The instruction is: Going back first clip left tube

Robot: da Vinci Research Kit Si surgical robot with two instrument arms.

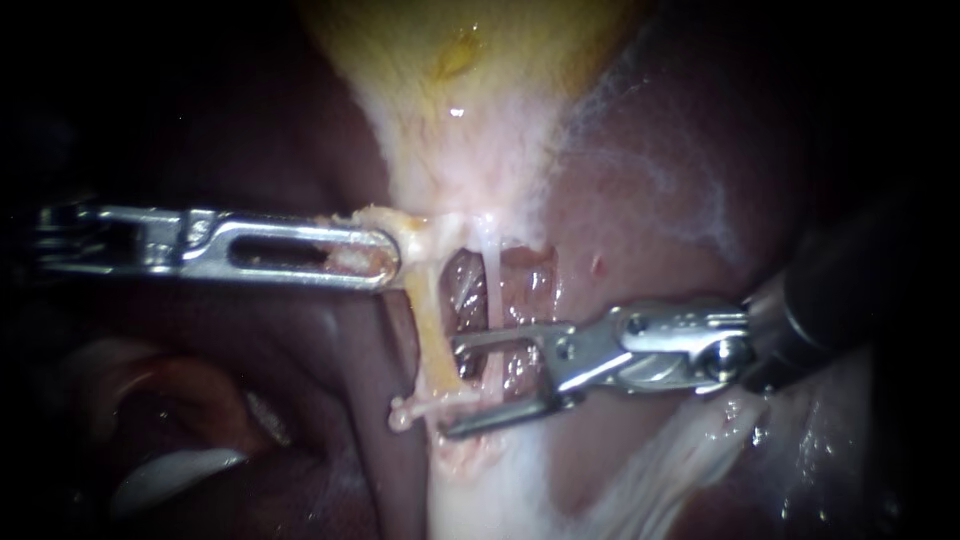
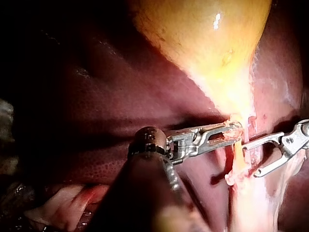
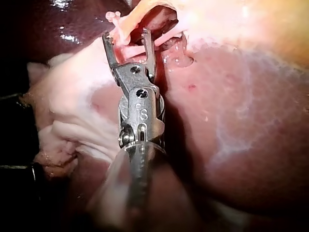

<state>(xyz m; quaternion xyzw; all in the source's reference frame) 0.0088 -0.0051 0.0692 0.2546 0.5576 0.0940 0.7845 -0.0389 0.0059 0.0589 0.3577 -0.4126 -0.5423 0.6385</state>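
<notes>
Withdrawal of my right instrument [image 1: 450, 388] from the left tube [image 1: 428, 320] is, in our judgement, the step in hand. Its jaws stand wide apart and grip nothing. They straddle the window below the gallbladder [image 1: 470, 60], with their tips level with the left tube, a yellowish strand running down from the neck tissue [image 1: 405, 225]. A thinner white strand, the right tube [image 1: 492, 285], crosses between the jaws. We cannot make out a clip on the left tube; a pale nub beside the lower jaw tip may be only tissue. My left instrument [image 1: 385, 258] has its jaws closed on the neck tissue, drawing it sideways over the liver [image 1: 680, 200]. The next move calls for a straight retreat along the shaft, with the jaws kept wide so neither tube is snagged, and steady tension from the left.
</notes>
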